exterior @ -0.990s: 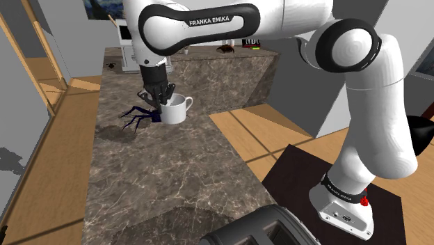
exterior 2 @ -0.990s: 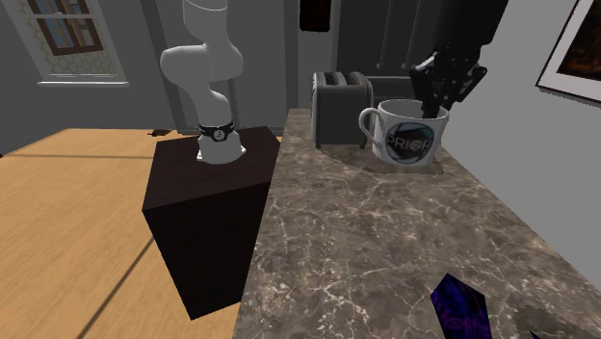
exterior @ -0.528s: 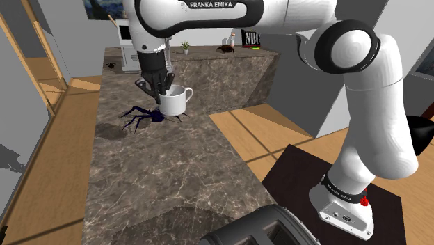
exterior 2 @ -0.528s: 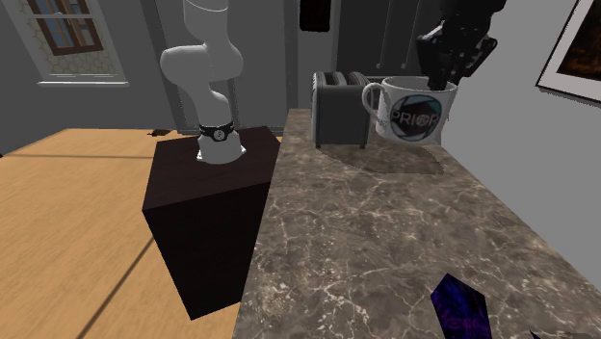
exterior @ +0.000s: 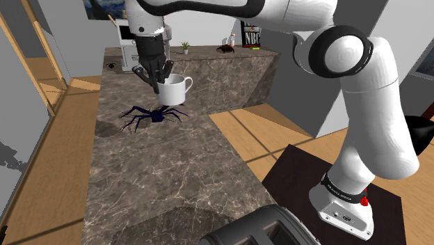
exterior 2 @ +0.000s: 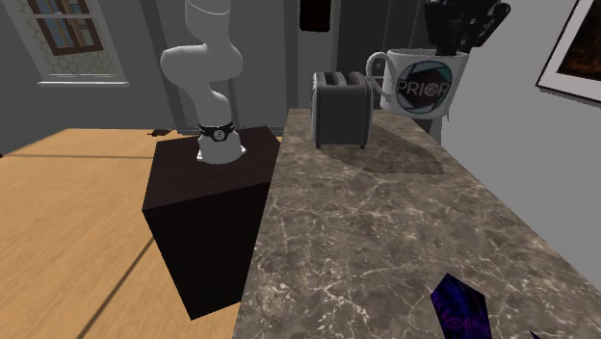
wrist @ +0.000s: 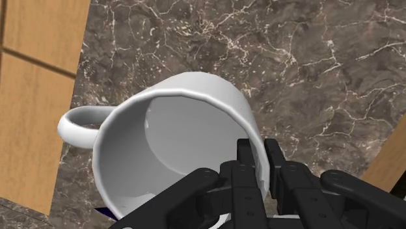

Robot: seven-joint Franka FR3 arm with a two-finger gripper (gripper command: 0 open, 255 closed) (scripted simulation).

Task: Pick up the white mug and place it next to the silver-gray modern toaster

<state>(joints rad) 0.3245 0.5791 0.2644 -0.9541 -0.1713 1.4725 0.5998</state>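
The white mug [exterior: 175,90] hangs in the air above the dark marble counter [exterior: 160,174], handle toward the shoulder view's right. My gripper [exterior: 158,81] is shut on its rim, one finger inside and one outside. In the second exterior view the mug [exterior 2: 424,85] carries a dark round logo and hangs just right of the grey toaster [exterior 2: 342,108], with the gripper [exterior 2: 453,40] above it. The wrist view looks into the tilted mug [wrist: 162,143], its wall clasped between the fingers [wrist: 246,170]. Part of the toaster [exterior: 261,228] appears at the shoulder view's bottom edge.
A dark purple spider-like figure [exterior: 149,116] lies on the counter below the mug; a piece of it [exterior 2: 460,308] shows at the second exterior view's bottom. The dark stand [exterior 2: 207,207] is beside the counter on the wood floor. Small items line the far counter [exterior: 209,49].
The gripper has risen with the mug: a second ago the mug sat low by the counter, now it hangs a little above it, its base still below the toaster's top.
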